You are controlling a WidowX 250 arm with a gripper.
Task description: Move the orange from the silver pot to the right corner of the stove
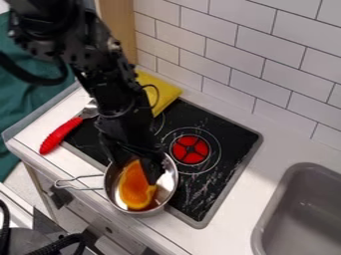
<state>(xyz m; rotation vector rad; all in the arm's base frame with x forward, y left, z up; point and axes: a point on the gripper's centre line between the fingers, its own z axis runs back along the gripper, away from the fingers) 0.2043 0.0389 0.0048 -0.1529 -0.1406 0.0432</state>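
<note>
The black gripper (137, 168) hangs down into the silver pot (170, 191) from the upper left, open, its fingers apart on either side of the upper part of the orange (136, 191). The orange, a wedge-like piece, lies in the pot towards its near side, and its top end is partly covered by the gripper. The pot stands at the front left of the black stove (222, 172), with its wire handle pointing left. The stove's right corner is at the right end of its dark surface.
A red-handled utensil (60, 135) lies at the stove's left edge. Behind the arm is a yellow cloth-like thing (160, 91). A red burner (190, 149) is just behind and right of the pot. The grey sink (303, 209) is at the right, and a tiled wall (246, 60) runs behind.
</note>
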